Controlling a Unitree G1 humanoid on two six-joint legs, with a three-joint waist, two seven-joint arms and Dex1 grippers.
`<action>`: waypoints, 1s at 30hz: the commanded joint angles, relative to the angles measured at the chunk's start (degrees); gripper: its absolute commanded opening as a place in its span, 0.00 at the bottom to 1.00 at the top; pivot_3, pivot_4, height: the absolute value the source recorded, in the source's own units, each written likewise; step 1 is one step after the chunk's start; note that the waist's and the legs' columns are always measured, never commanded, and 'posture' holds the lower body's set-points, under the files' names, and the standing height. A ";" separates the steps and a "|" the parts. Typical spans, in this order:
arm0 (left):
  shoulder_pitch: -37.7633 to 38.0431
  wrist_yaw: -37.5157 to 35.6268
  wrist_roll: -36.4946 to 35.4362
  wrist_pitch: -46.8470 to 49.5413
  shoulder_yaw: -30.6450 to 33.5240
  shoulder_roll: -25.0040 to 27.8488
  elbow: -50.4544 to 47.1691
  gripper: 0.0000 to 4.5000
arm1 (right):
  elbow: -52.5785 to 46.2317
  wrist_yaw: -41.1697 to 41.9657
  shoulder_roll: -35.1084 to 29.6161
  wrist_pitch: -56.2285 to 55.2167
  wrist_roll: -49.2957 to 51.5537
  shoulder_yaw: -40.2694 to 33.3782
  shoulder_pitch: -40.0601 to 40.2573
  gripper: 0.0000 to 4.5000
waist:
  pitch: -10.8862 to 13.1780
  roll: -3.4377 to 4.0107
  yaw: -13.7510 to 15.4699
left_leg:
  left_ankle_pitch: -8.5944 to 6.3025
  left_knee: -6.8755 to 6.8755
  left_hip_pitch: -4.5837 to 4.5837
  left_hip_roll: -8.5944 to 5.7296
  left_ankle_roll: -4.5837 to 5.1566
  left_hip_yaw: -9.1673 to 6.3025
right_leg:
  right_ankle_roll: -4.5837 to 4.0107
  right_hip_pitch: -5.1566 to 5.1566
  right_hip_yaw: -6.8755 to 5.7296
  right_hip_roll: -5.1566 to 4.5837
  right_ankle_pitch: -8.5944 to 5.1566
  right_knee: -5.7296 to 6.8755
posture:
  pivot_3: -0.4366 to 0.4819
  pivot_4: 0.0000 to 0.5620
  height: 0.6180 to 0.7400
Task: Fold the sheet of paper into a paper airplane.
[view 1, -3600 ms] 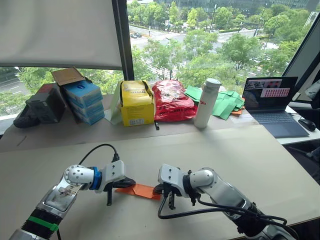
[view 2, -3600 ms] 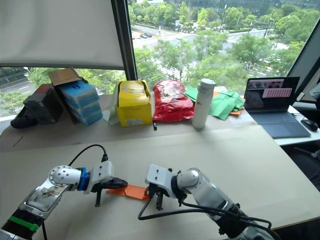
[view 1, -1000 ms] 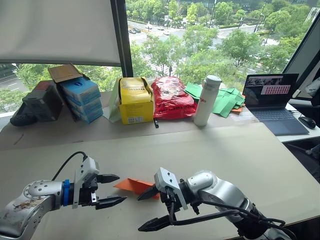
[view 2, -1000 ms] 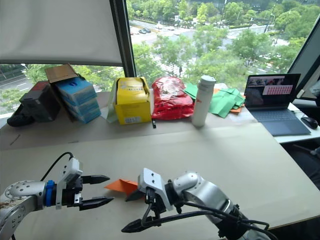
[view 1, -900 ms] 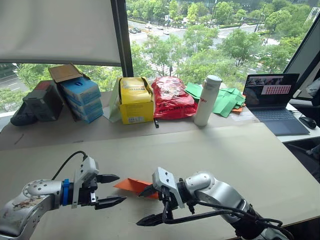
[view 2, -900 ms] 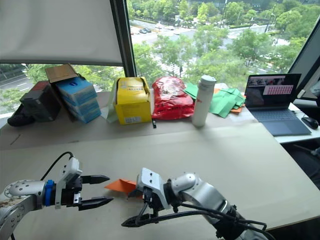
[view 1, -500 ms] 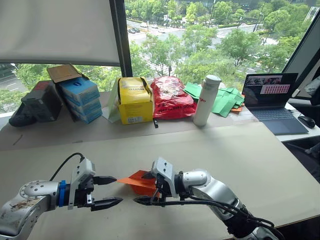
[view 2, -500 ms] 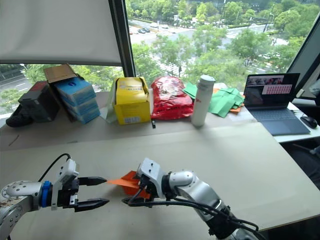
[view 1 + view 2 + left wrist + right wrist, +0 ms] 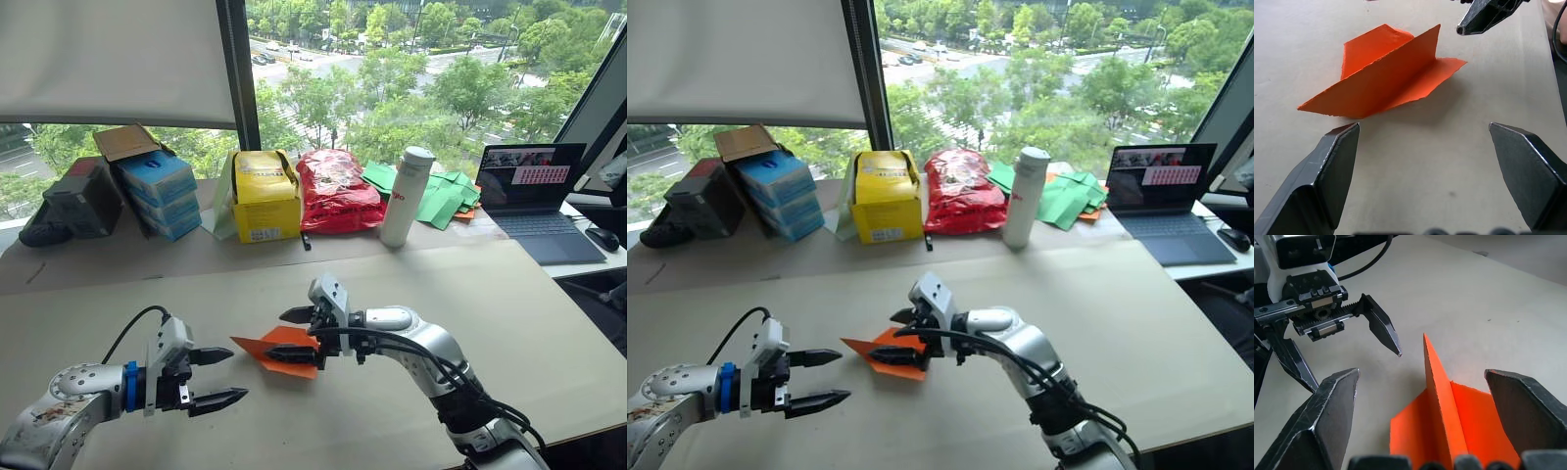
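Resting unmarked, orange paper airplane (image 9: 1386, 78)

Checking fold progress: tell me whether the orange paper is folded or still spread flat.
Folded. The paper airplane is a pointed wedge on the table, with one flap standing upright along a center crease.

My right gripper (image 9: 291, 335) covers the rear of the paper airplane (image 9: 277, 349); whether a finger touches the paper, can't tell. Right wrist view cuts the wedge off at the frame edge. Laptop (image 9: 534, 201) screen at the worktop's far right corner: too small to read.
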 commanded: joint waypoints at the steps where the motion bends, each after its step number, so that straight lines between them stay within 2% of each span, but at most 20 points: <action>1: -0.91 1.32 -0.27 0.13 -0.19 -0.19 -2.79 0.99 | -7.54 -1.18 -1.56 4.05 -3.71 3.71 -6.17 1.00 | -0.02 -0.04 0.00 | 0.01 0.02 -0.06 -0.03 -0.01 0.07 | 0.00 -0.14 0.04 -0.03 0.00 0.16 | 0.48 0.27 1.00; 4: -1.30 2.24 -0.55 0.70 -0.21 -0.33 -3.46 0.99 | -9.97 -2.72 -2.58 8.28 -5.71 6.35 -8.56 1.00 | -0.03 -0.05 0.01 | 0.03 -0.01 -0.11 0.00 -0.05 0.07 | -0.05 -0.35 0.06 -0.03 -0.03 0.35 | 0.48 0.27 1.00; 9: -1.31 3.43 -1.56 2.05 0.14 -0.13 -5.28 0.99 | -8.23 -4.65 -2.49 11.63 -9.93 12.58 -10.67 1.00 | -0.03 -0.05 0.01 | 0.05 0.02 -0.20 0.00 -0.09 0.08 | -0.08 -0.40 0.13 -0.05 -0.04 0.36 | 0.48 0.27 1.00; 23: 0.95 3.38 -2.26 2.03 2.23 0.27 -6.20 0.99 | -3.19 -5.72 -0.55 10.31 -12.27 13.67 -9.26 1.00 | -0.03 -0.06 -0.07 | 0.06 0.02 -0.21 -0.01 -0.10 0.11 | -0.08 -0.44 0.06 -0.02 -0.04 0.37 | 0.48 0.27 1.00; 27: 0.42 4.31 -3.04 3.31 2.35 0.30 -7.48 1.00 | -2.64 -5.59 -0.34 9.76 -12.72 14.08 -9.01 0.75 | -0.03 -0.06 -0.06 | 0.06 0.02 -0.21 -0.01 -0.10 0.11 | -0.08 -0.44 0.05 -0.02 -0.04 0.37 | 0.48 0.27 1.00; 30: -0.07 5.33 -4.10 4.82 2.50 0.56 -9.09 1.00 | -1.90 -5.60 -0.11 9.15 -13.42 14.57 -9.02 0.49 | -0.03 -0.06 -0.06 | 0.06 0.03 -0.21 -0.01 -0.10 0.11 | -0.07 -0.43 0.05 -0.03 -0.04 0.37 | 0.48 0.27 1.00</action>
